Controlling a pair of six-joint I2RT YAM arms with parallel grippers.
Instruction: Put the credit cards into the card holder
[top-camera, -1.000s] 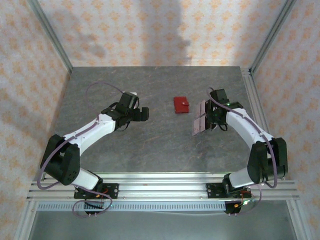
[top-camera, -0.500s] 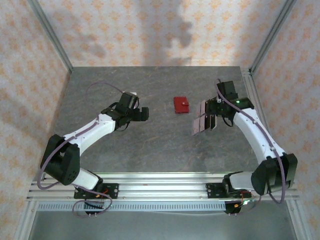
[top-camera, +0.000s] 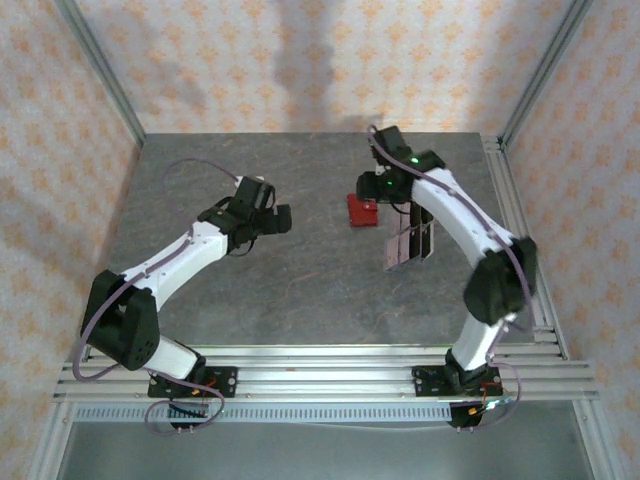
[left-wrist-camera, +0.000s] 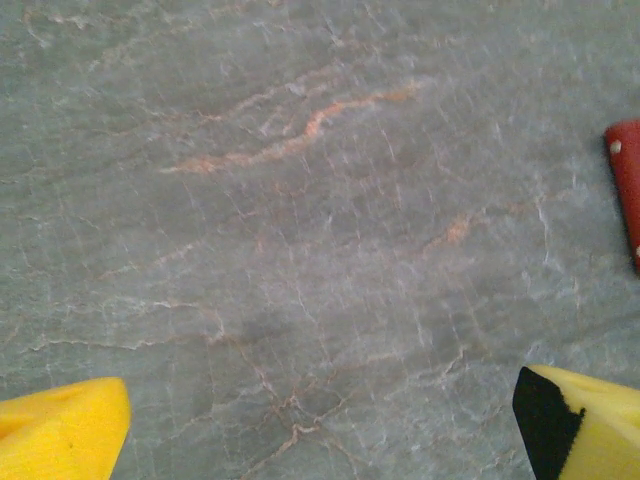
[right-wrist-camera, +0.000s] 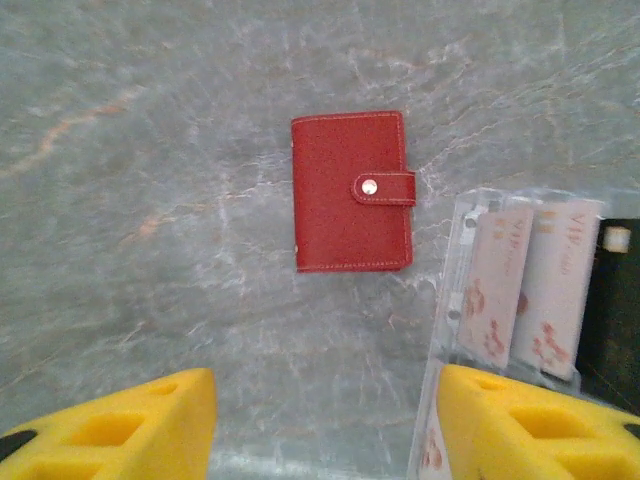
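So the red card holder (top-camera: 358, 211) is lying shut on the grey stone-look table (top-camera: 300, 290), roughly mid-table and a bit toward the back, snap tab (right-wrist-camera: 384, 187) buttoned down. The credit cards (top-camera: 400, 250) sit just beside it on the right arm's side, not touching it. From the right wrist camera they look like pale pinkish cards with "VIP" printed on them, tucked in a clear sleeve (right-wrist-camera: 455, 260), and the tab side of the wallet faces them. The right gripper (top-camera: 368, 187) hangs right over the card holder with its yellow fingers (right-wrist-camera: 150, 420) partly open. There's nothing between them, just bare table and the wallet below. One finger overlaps the corner of the sleeve in that view, but I can't tell if it actually touches it. The left gripper (top-camera: 280, 220) is off to the left of the wallet, well apart from the cards, hovering over bare tabletop. Its jaws are spread wide and holding nothing, and the wrist view there only catches a red edge of the card holder (left-wrist-camera: 625, 195) at the side.
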